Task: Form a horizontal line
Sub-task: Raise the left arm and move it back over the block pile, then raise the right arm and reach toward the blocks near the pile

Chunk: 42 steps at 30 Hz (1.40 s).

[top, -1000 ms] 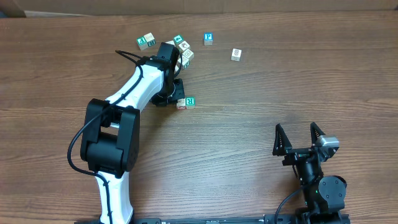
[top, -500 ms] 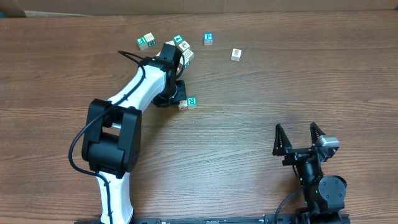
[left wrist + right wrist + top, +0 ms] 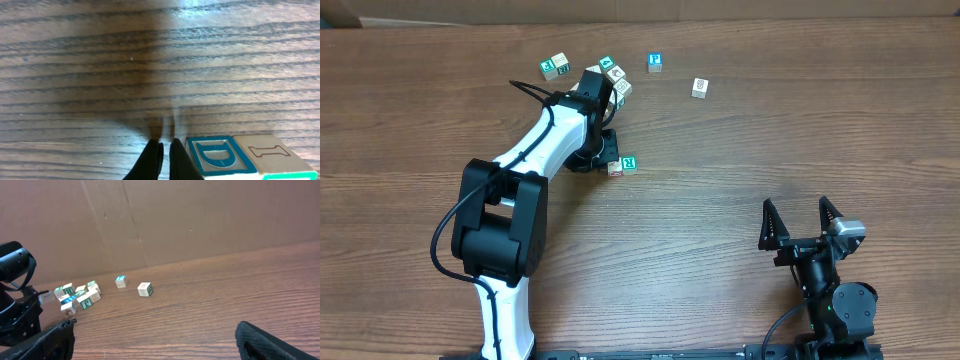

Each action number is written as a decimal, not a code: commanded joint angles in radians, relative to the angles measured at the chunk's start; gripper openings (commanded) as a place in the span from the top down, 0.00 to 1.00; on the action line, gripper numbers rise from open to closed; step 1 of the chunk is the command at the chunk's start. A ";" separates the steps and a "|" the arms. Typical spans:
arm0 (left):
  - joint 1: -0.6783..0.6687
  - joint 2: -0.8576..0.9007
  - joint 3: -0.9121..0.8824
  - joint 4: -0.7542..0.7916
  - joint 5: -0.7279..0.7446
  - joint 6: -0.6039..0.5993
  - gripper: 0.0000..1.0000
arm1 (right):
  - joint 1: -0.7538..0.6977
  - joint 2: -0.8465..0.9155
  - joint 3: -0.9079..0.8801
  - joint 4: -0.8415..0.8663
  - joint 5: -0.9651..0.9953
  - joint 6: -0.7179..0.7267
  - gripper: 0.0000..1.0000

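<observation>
My left gripper (image 3: 605, 157) is low over the table with its jaws shut on nothing, and its tips (image 3: 163, 151) touch the wood. Right beside it sits a pair of small cubes: a red-marked cube (image 3: 615, 168) and a green "R" cube (image 3: 629, 162). In the left wrist view the cube next to my fingers shows a blue "D" face (image 3: 217, 155) and its neighbour a tan "I" face (image 3: 267, 152). No row of four cubes shows. My right gripper (image 3: 801, 225) is open and empty at the near right, far from the cubes (image 3: 160, 347).
A jumble of teal-and-white cubes (image 3: 613, 78) lies behind my left wrist. Loose cubes sit at the back: one pair on the left (image 3: 555, 66), a blue one (image 3: 655, 62) and a pale one (image 3: 699, 88). A cardboard wall (image 3: 200, 215) stands behind the table.
My left gripper has shifted slightly to the right, and the two cubes beside it have slid a little to the right with it. The right arm has not moved.
</observation>
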<state>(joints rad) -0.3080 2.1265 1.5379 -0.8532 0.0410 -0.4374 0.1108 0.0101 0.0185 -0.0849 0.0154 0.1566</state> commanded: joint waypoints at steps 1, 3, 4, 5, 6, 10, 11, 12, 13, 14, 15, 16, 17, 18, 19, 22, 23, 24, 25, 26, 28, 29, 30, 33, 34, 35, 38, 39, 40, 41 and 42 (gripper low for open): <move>-0.004 -0.021 -0.007 -0.008 -0.023 0.016 0.96 | -0.006 -0.007 -0.010 0.003 0.009 -0.001 0.00; 0.004 -0.025 0.017 -0.030 -0.023 0.031 0.96 | -0.006 -0.007 -0.010 0.003 0.009 -0.001 0.00; 0.011 -0.028 0.038 -0.045 -0.023 0.040 0.96 | -0.006 -0.007 -0.010 0.003 0.009 -0.001 0.00; 0.020 -0.031 0.062 -0.063 -0.023 0.043 0.96 | -0.006 -0.007 -0.010 0.003 0.009 -0.001 0.00; 0.030 -0.033 0.090 -0.083 -0.023 0.050 0.96 | -0.006 -0.007 -0.010 0.003 0.009 -0.001 0.00; 0.083 -0.034 0.225 -0.177 -0.022 0.049 0.96 | -0.006 -0.007 -0.010 0.003 0.009 -0.001 0.00; 0.094 -0.034 0.253 -0.195 -0.019 0.048 0.96 | -0.006 -0.007 -0.010 0.003 0.009 -0.001 0.00; 0.108 -0.034 0.284 -0.216 -0.010 0.048 0.96 | -0.006 -0.007 -0.010 0.003 0.009 -0.001 0.00; 0.120 -0.034 0.308 -0.232 0.001 0.048 0.96 | -0.006 -0.007 -0.010 0.003 0.009 -0.001 0.00; 0.132 -0.034 0.327 -0.244 0.008 0.048 0.94 | -0.006 -0.007 -0.010 0.003 0.009 -0.001 0.00; 0.142 -0.034 0.340 -0.249 0.008 0.048 0.88 | -0.006 -0.007 -0.010 0.003 0.009 -0.001 0.00; 0.151 -0.034 0.346 -0.250 0.008 0.049 0.80 | -0.006 -0.007 -0.010 0.003 0.009 -0.001 0.00; 0.159 -0.034 0.347 -0.250 0.002 0.049 0.76 | -0.006 -0.007 -0.010 0.003 0.009 -0.001 0.00; 0.167 -0.034 0.346 -0.250 -0.005 0.049 0.69 | -0.006 -0.007 -0.010 0.003 0.009 -0.001 0.00; 0.175 -0.034 0.346 -0.251 -0.017 0.049 0.62 | -0.006 -0.007 -0.010 0.003 0.009 -0.001 0.00; 0.191 -0.034 0.346 -0.259 -0.082 0.049 0.28 | -0.006 -0.007 -0.010 0.003 0.009 -0.001 0.00; 0.193 -0.034 0.346 -0.258 -0.101 0.049 0.16 | -0.006 -0.007 -0.010 0.003 0.009 -0.001 0.00; 0.196 -0.034 0.346 -0.258 -0.131 0.049 0.00 | -0.006 -0.007 -0.010 0.003 0.009 -0.001 0.00; 0.198 -0.034 0.346 -0.258 -0.155 0.049 0.00 | -0.006 -0.007 -0.010 0.003 0.009 -0.001 0.00; 0.198 -0.034 0.346 -0.259 -0.176 0.049 0.00 | -0.006 -0.007 -0.010 0.003 0.009 -0.001 0.00; 0.198 -0.034 0.346 -0.258 -0.182 0.049 0.00 | -0.006 -0.007 -0.010 0.003 0.009 -0.001 0.00; 0.198 -0.034 0.346 -0.258 -0.182 0.049 0.00 | -0.006 -0.007 -0.010 0.003 0.009 -0.001 0.00; 0.197 -0.034 0.346 -0.258 -0.182 0.049 0.00 | -0.006 -0.007 -0.010 0.003 0.009 -0.001 0.00; 0.197 -0.034 0.346 -0.257 -0.182 0.049 0.00 | -0.006 -0.007 -0.010 0.003 0.009 -0.001 0.00; 0.197 -0.034 0.346 -0.258 -0.182 0.049 0.00 | -0.006 -0.007 -0.010 0.003 0.009 -0.001 0.00; 0.196 -0.034 0.346 -0.258 -0.182 0.049 0.00 | -0.006 -0.007 -0.010 0.003 0.009 -0.001 0.00; 0.196 -0.034 0.346 -0.258 -0.182 0.049 0.00 | -0.006 -0.007 -0.010 0.035 0.009 -0.001 0.00; 0.196 -0.034 0.346 -0.258 -0.182 0.049 0.00 | -0.006 -0.007 -0.010 0.042 0.005 -0.001 0.00; 0.196 -0.034 0.346 -0.258 -0.182 0.049 0.00 | -0.006 -0.007 -0.010 0.042 -0.003 -0.001 0.00; 0.196 -0.034 0.346 -0.258 -0.182 0.049 0.00 | -0.006 -0.007 -0.010 0.042 -0.003 -0.001 0.00; 0.196 -0.034 0.346 -0.258 -0.182 0.049 0.00 | -0.006 -0.007 -0.010 0.043 -0.003 -0.001 0.00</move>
<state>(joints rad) -0.1158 2.1124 1.8702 -1.1107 -0.1223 -0.3897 0.1108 0.0101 0.0185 -0.0505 0.0147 0.1566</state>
